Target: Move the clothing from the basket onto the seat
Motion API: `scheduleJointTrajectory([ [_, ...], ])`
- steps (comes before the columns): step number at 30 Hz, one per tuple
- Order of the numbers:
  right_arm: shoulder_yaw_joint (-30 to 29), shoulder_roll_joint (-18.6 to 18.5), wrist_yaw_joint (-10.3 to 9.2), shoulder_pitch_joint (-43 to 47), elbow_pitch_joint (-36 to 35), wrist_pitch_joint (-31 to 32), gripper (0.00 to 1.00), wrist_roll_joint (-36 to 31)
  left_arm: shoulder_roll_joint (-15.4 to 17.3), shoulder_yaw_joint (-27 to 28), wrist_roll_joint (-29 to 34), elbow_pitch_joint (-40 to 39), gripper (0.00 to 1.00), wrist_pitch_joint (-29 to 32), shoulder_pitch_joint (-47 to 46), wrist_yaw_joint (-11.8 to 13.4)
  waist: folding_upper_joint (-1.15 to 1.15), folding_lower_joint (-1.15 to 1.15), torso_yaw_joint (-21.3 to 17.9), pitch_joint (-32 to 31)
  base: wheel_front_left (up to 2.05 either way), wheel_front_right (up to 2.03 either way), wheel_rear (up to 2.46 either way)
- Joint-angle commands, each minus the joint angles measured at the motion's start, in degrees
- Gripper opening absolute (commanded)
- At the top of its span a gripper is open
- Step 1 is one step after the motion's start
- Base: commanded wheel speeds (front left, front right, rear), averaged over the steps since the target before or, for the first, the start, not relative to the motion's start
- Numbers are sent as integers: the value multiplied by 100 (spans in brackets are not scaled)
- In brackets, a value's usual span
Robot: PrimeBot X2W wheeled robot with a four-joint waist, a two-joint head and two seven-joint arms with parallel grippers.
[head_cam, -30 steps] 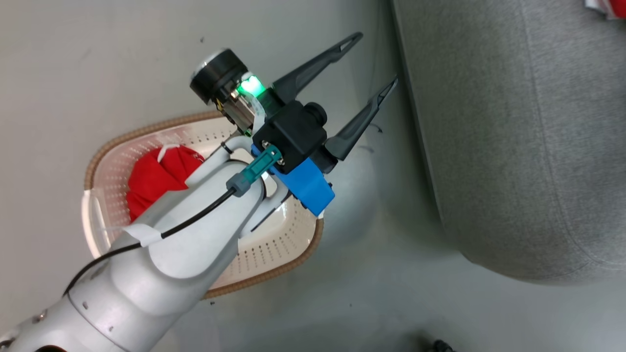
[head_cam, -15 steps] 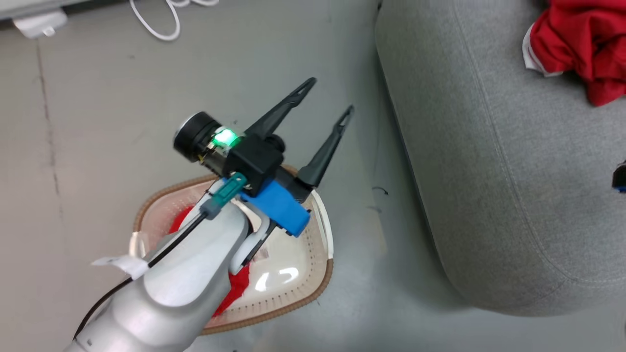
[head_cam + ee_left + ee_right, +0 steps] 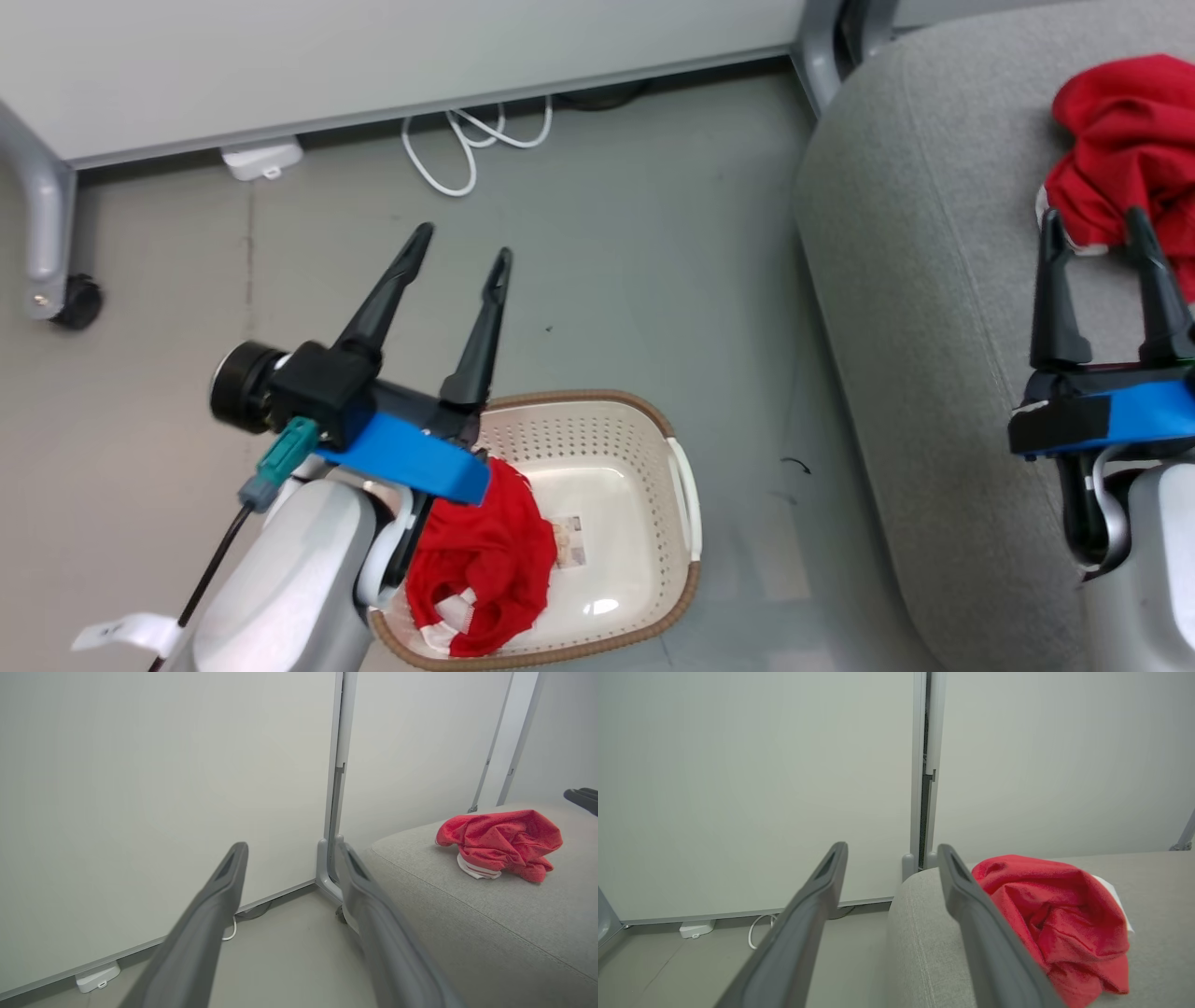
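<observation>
One red garment [image 3: 485,551] lay crumpled in basket [image 3: 597,439] on floor. Left gripper [image 3: 464,241] hung over basket's left edge, fingers spread, empty. Right gripper [image 3: 1092,217], likewise spread and empty, hovered over seat [image 3: 915,280] — just short of second red garment [image 3: 1120,121] lying there. White cable [image 3: 467,149] beyond, by wall.

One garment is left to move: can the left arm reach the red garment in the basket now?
Probably yes: the red garment lies uncovered in the basket, close by the left gripper, which is open. Its fingers point away, so it must tilt down first.
</observation>
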Motion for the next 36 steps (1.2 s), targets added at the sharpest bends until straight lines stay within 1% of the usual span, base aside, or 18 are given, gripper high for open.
scheduleJointTrajectory([
  [1, 99, 41, 3, 131, -65, -20, 100, 45, -13, 219, 77, -66, 100, -14, 195, 0, 0, 1, 220, -201, 0, 0, 0],
  [4, 258, 113, 3, 223, -182, -20, 100, 71, -72, 623, 170, -172, 100, -14, 480, -23, 0, 1, 358, -302, 0, 0, 0],
  [9, 512, 248, 3, 352, -372, -20, 100, 84, -197, 1220, 361, -282, 100, -14, 911, -132, 0, 1, 530, -451, 0, 0, 0],
  [16, 711, 365, 3, 618, -531, -20, 100, 47, -458, 1816, 644, -368, 100, -15, 1364, -285, 0, 1, 718, -725, 0, 0, 0],
  [26, 799, 461, 3, 1116, -727, -20, 100, 9, -730, 2262, 898, -432, 100, -15, 1762, -460, 0, 1, 774, -933, 0, 0, 0],
  [36, 732, 485, 3, 1529, -741, -20, 100, 133, -934, 2434, 1067, -385, 100, -15, 1904, -578, 0, 1, 790, -998, 0, 0, 0],
])
